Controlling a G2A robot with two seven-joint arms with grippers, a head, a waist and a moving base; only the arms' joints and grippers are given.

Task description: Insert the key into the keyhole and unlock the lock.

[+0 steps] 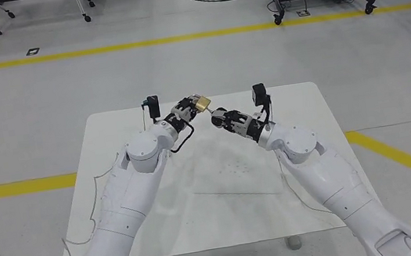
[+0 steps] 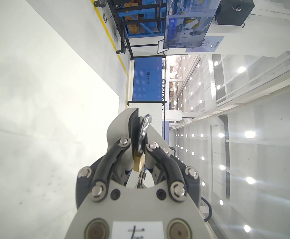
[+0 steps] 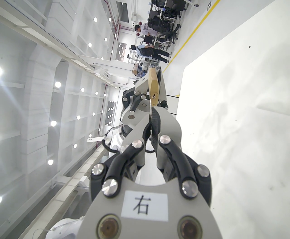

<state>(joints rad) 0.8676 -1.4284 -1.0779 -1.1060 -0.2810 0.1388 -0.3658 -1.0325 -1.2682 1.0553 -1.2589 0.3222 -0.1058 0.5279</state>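
Right fingers are nearest you, clamped on the key with no gap I can see between the pads. The blade runs straight out past the fingertips, edge-on.

Just beyond the tips, the blade end meets the keyhole in the end face of the brass lock. It looks to be touching the mouth. I can't tell if any of it has gone in.

Past the lock are the left fingers, closed on the steel shackle, which is pinched between the pads. The brass body sticks out of that grip with the keyhole end facing the right fingers. Nothing else is touching it.

Lock and key are both held off the tabletop, between the two sets of fingertips.

Step, my read: insertion. Line-up looks about done, the key isn't seated, and the turn hasn't started.

What the next move needs, I'd say:
- Push the right fingers along the blade's own line, straight toward the left fingers.
- Keep the blade flat to the slot and don't roll it until it is fully in.
- Hold the left fingers rigid as the backstop.
- Twist the right wrist only once the key is seated.

Risk: the lock is gripped by the shackle only, so the body could pivot under the push and the tip could skid off the keyhole. Go light.
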